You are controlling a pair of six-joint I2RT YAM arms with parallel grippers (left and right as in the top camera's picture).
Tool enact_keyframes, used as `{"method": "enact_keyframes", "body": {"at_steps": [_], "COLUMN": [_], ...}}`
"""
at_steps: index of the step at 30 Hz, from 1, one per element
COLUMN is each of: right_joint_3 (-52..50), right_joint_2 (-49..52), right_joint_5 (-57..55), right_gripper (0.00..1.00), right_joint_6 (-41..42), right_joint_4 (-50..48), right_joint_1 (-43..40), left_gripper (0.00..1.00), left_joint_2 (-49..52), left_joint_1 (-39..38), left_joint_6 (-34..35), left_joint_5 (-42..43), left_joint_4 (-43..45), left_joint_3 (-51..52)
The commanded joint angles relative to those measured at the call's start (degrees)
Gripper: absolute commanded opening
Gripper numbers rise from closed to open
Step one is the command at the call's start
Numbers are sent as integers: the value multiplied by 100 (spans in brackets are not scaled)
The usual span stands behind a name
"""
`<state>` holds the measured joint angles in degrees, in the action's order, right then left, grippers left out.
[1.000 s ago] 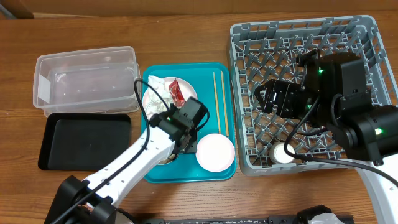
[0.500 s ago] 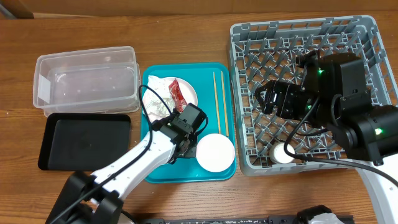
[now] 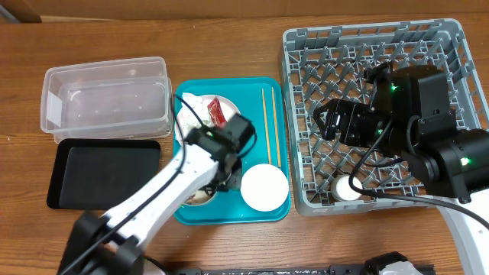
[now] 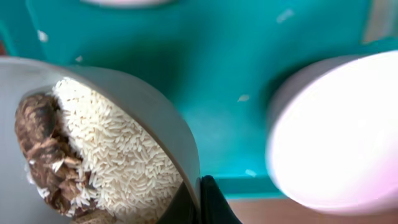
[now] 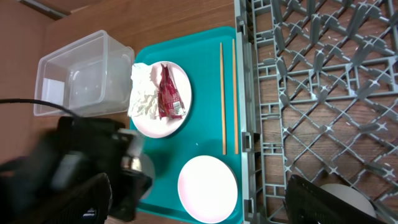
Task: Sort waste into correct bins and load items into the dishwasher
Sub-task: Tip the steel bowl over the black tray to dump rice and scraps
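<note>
1. Bowls, 2: the pale grey bowl (image 4: 134,90) sits at the robot-side left corner of the teal tray (image 3: 254,145), w/ white rice (image 4: 118,155) and a brown lump (image 4: 43,149) inside. The pinkish-white bowl (image 3: 265,187) stands just beside it on the same tray.
2. L arm: the left gripper (image 4: 196,202) is pinched tight on the pale grey bowl's rim, one finger inside, one outside.
3. Plate, 1: the round white plate (image 5: 158,127) is at the tray's far left. It carries 1 crumpled napkin (image 5: 142,93) and 1 red sauce packet (image 5: 168,93), touching.
4. Chopsticks, 2: the chopsticks (image 5: 222,99) lie parallel along the tray's right side, near the rack.
5. Cup, 1: the small white cup (image 3: 348,189) is in the dish rack (image 3: 313,69), at its robot-side left.
6. Bins, 2: the clear tub (image 3: 107,103) is left of the tray, w/ the black tray (image 3: 103,174) just in front of it.
7. R arm: the right gripper (image 3: 340,122) hangs over the rack, fingers (image 5: 93,196) spread wide and holding nothing.
8. Stray grains: a few white specks on the teal tray, in the left wrist view.
9. Surface: a brown wooden table (image 3: 229,46); the room beyond it can't be made out.
</note>
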<state>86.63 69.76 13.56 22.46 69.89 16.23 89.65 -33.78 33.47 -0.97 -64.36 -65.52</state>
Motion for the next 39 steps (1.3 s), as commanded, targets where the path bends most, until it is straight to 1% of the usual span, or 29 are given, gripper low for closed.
{"method": "enact_keyframes", "body": {"at_steps": [1, 3, 5, 9, 11, 13, 16, 20, 24, 26, 31, 36, 39], "right_joint_3": [76, 76, 76, 76, 76, 76, 76, 76, 76, 76, 76, 76, 76], "right_joint_2": [2, 2, 2, 2, 2, 2, 2, 2, 2, 2, 2, 2, 2], "right_joint_5": [26, 26, 26, 26, 26, 26, 26, 26, 26, 26, 26, 26, 26], "right_gripper": [91, 91, 91, 91, 91, 91, 91, 92, 92, 92, 92, 93, 93], "right_joint_6": [9, 9, 9, 9, 9, 9, 11, 11, 9, 9, 7, 7, 7], "right_joint_4": [4, 2, 4, 4, 4, 2, -26, -63, -39, -37, -7, 4, 20], "right_joint_1": [22, 22, 22, 22, 22, 22, 22, 22, 22, 22, 22, 22, 22], "left_gripper": [4, 4, 4, 4, 4, 4, 4, 4, 4, 4, 4, 4, 4], "left_joint_2": [-743, -1003, -1132, -1060, -927, -737, -240, 516, 1300, 1591, 1945, 1950, 1950], "left_joint_1": [640, 1241, 2013, 3589, 4415, 5051, 5801, 6266, 6618, 6787, 7274, 7785, 7956], "left_joint_6": [-83, -424, -881, -1943, -2516, -2999, -3718, -4395, -5427, -5884, -6618, -6697, -6878], "left_joint_5": [682, 1335, 2072, 3565, 4328, 4990, 5801, 6255, 7383, 7696, 7818, 7724, 7689], "left_joint_4": [-205, -236, -341, -544, -636, -706, -719, -824, -1482, -1871, -2575, -2568, -2566], "left_joint_3": [-560, -579, -577, -446, -291, -144, 90, 155, 155, 155, 155, 151, 151]}}
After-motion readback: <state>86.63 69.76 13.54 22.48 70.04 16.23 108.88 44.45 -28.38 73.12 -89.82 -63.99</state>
